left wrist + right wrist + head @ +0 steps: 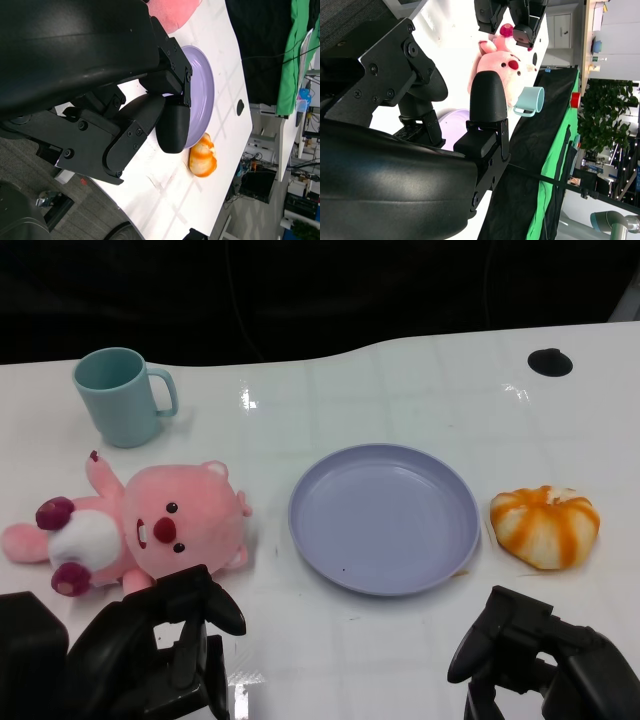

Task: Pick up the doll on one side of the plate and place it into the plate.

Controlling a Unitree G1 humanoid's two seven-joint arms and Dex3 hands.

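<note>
A pink plush doll [140,525] lies on its back on the white table, left of the lavender plate [385,515]. The plate holds nothing. On the plate's right sits an orange-and-white striped soft toy [545,525]. My left hand [165,650] hovers just in front of the doll, near the table's front edge, fingers nearly closed and holding nothing. My right hand [530,655] is low at the front right, below the striped toy, also holding nothing. The left wrist view shows the plate [202,95] and the striped toy [202,157] beyond the fingers [172,125]. In the right wrist view the doll [497,70] is visible.
A teal mug [120,395] stands at the back left, behind the doll. A black round spot [550,362] marks the table at the back right. The table's far edge borders a dark backdrop.
</note>
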